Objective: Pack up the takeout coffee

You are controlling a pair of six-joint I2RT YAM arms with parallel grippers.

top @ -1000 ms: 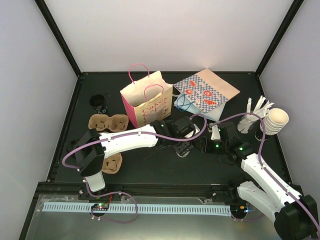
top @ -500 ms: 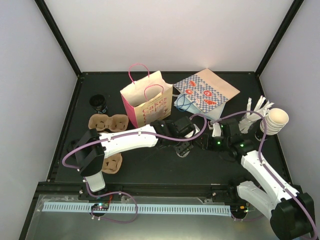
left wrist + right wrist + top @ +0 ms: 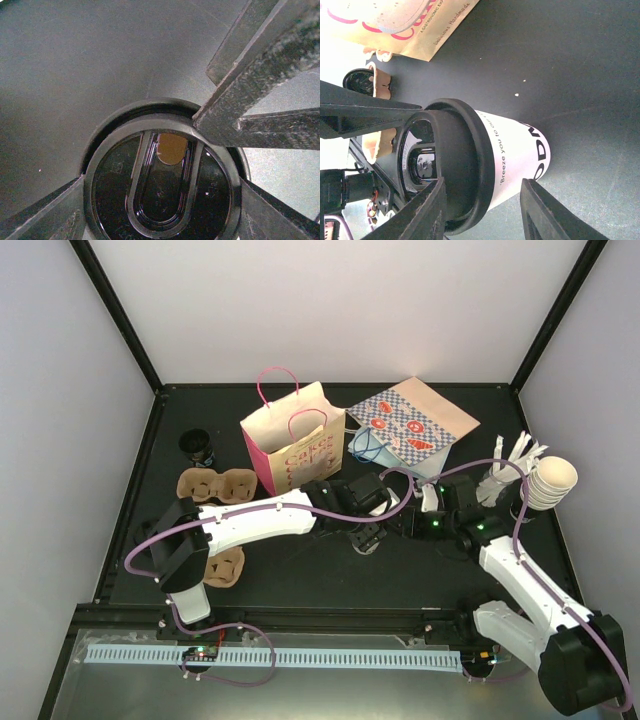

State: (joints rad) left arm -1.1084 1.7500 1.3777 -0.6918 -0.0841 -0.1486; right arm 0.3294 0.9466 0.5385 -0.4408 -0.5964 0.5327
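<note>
cup [image 3: 512, 155] | black lid [image 3: 452, 170] on (upright) | fingers [image 3: 422, 215] straddling

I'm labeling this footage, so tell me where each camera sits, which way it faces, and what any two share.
Top external: above and behind the bases, looking down at the table, pink bag and both arms.
Left wrist: on the left arm, looking straight down on the black lid; left gripper fingers at the frame edges.
Right wrist: on the right arm, looking past the right gripper at the coffee cup from the side.
Shared: both wrist views show the lidded cup.
</note>
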